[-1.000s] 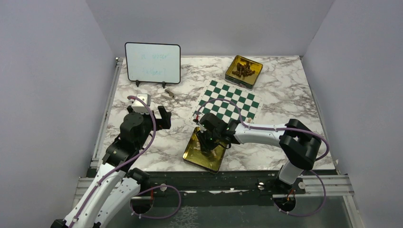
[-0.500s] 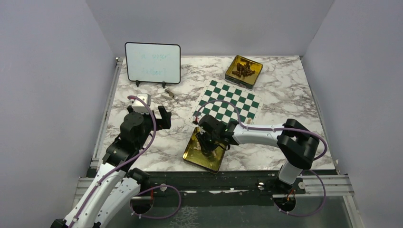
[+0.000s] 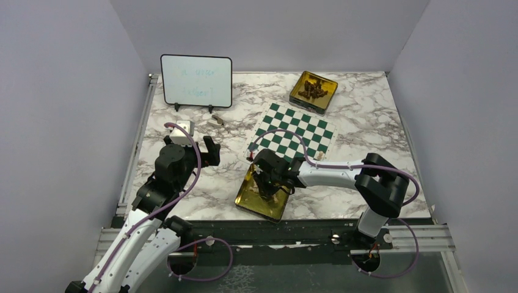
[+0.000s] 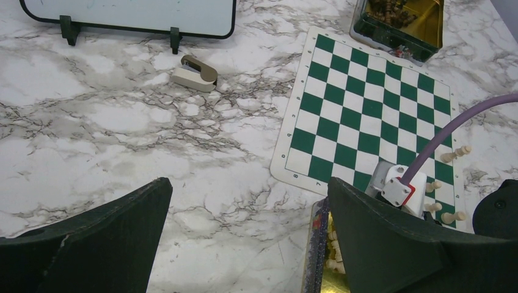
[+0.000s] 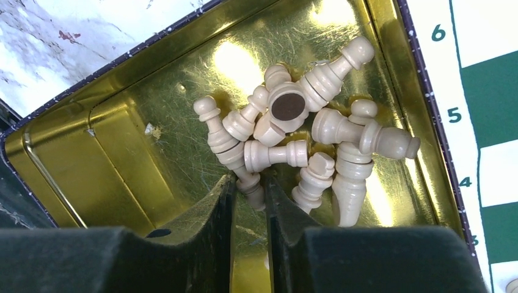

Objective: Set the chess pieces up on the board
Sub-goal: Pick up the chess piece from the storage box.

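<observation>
Right wrist view: right gripper (image 5: 249, 180) is down inside the near gold tin (image 5: 122, 152), fingers (image 5: 223, 201) drawn close together and pinching the end of one cream piece (image 5: 250, 191), which lies in the narrow slot between them and touches both inner faces. The rest of the chess pieces (image 5: 305, 137) lie in a loose heap just beyond the fingertips, all on their sides, some crossing one another, one showing its dark round base. The tin's right wall runs beside the numbered margin of the board (image 5: 482, 116). Left wrist view: left gripper (image 4: 247, 183) hangs above bare marble table (image 4: 122, 122) with fingers spread wide, nothing between them. Ahead of it lies the board (image 4: 366, 116), flat. A few cream pieces (image 4: 455, 154) sit at its edge next to the right arm; I cannot tell whether they are upright. A small tan object (image 4: 193, 73) lies on the marble in front of the whiteboard (image 3: 196, 81). Far gold tin (image 3: 330, 97) at the back holds dark pieces (image 3: 313, 89). Against one second ago: the right wrist and forearm have shifted slightly left and closer to the near tin (image 3: 259, 206), and the fingers have narrowed. The left arm, board, both tins and whiteboard are unchanged.
</observation>
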Controlling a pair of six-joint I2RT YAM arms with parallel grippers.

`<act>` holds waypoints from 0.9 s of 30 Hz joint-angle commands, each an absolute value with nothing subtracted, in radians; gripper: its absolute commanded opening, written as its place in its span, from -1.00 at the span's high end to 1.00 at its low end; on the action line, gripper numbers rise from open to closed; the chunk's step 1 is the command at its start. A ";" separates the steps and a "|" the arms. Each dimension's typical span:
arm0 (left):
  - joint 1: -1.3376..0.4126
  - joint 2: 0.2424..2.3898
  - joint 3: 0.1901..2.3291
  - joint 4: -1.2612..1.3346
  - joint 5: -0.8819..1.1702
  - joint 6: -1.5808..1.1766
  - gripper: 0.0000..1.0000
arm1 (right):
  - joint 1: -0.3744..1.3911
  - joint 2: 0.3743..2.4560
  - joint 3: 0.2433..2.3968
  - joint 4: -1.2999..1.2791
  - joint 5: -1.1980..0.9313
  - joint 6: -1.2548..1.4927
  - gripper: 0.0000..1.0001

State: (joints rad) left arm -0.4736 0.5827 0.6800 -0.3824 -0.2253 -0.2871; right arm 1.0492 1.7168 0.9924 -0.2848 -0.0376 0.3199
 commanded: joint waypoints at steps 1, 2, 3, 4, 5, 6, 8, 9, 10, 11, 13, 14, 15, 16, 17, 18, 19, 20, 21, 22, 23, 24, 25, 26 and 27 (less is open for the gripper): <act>-0.476 0.574 0.675 -0.347 -0.213 -0.276 -0.98 | 1.060 1.721 1.005 -0.311 -0.005 0.313 0.56; -0.476 0.574 0.675 -0.347 -0.213 -0.276 -0.98 | 1.060 1.711 1.004 -0.313 -0.006 0.314 0.59; -0.476 0.574 0.675 -0.348 -0.213 -0.276 -0.98 | 1.060 1.699 1.004 -0.314 -0.005 0.314 0.62; -0.475 0.574 0.675 -0.348 -0.212 -0.276 -0.98 | 1.059 1.687 1.002 -0.314 -0.005 0.314 0.64; -0.475 0.574 0.675 -0.347 -0.210 -0.276 -0.98 | 1.060 1.674 1.000 -0.312 -0.006 0.314 0.66; -0.475 0.574 0.675 -0.349 -0.209 -0.276 -0.98 | 1.060 1.659 0.997 -0.312 -0.006 0.316 0.67; -0.475 0.573 0.675 -0.350 -0.209 -0.277 -0.97 | 1.059 1.631 0.990 -0.308 0.019 0.321 0.69; -0.475 0.572 0.675 -0.350 -0.207 -0.278 -0.97 | 1.060 1.618 0.985 -0.303 0.026 0.322 0.71; -0.476 0.572 0.675 -0.350 -0.204 -0.280 -0.96 | 1.060 1.605 0.978 -0.297 0.028 0.324 0.71; -0.475 0.573 0.675 -0.350 -0.201 -0.283 -0.96 | 1.060 1.593 0.969 -0.289 0.029 0.326 0.72; -0.475 0.572 0.678 -0.353 -0.192 -0.291 -0.96 | 1.060 1.572 0.950 -0.265 0.026 0.330 0.74; -0.475 0.574 0.682 -0.360 -0.181 -0.297 -0.96 | 1.060 1.561 0.939 -0.254 0.027 0.331 0.75; -0.476 0.577 0.690 -0.367 -0.165 -0.302 -0.96 | 1.060 1.549 0.929 -0.241 0.028 0.332 0.75; -0.476 0.580 0.697 -0.373 -0.141 -0.310 -0.96 | 1.060 1.537 0.919 -0.228 0.031 0.335 0.76; -0.475 0.584 0.703 -0.379 -0.117 -0.322 -0.95 | 1.060 1.522 0.906 -0.213 0.032 0.337 0.77; -0.475 0.587 0.706 -0.381 -0.092 -0.336 -0.93 | 1.060 1.506 0.894 -0.192 0.034 0.338 0.77; -0.475 0.591 0.710 -0.383 -0.064 -0.351 -0.92 | 1.060 1.488 0.880 -0.173 0.034 0.339 0.78; -0.475 0.592 0.713 -0.386 -0.037 -0.370 -0.90 | 1.060 1.472 0.868 -0.153 0.032 0.337 0.78; -0.475 0.591 0.715 -0.388 -0.008 -0.392 -0.88 | 1.060 1.454 0.859 -0.136 0.030 0.335 0.79; -0.475 0.589 0.716 -0.387 0.028 -0.415 -0.85 | 1.060 1.436 0.850 -0.119 0.027 0.333 0.79; -0.476 0.587 0.715 -0.386 0.072 -0.447 -0.82 | 1.060 1.416 0.839 -0.097 0.022 0.331 0.79; -0.476 0.587 0.716 -0.383 0.104 -0.469 -0.79 | 1.060 1.396 0.824 -0.077 0.014 0.328 0.79; -0.475 0.588 0.718 -0.380 0.133 -0.487 -0.77 | 1.060 1.379 0.812 -0.055 0.008 0.326 0.79; -0.475 0.588 0.718 -0.375 0.154 -0.502 -0.76 | 1.060 1.363 0.802 -0.041 0.006 0.325 0.79; -0.476 0.589 0.718 -0.370 0.169 -0.513 -0.75 | 1.060 1.351 0.796 -0.034 0.005 0.326 0.79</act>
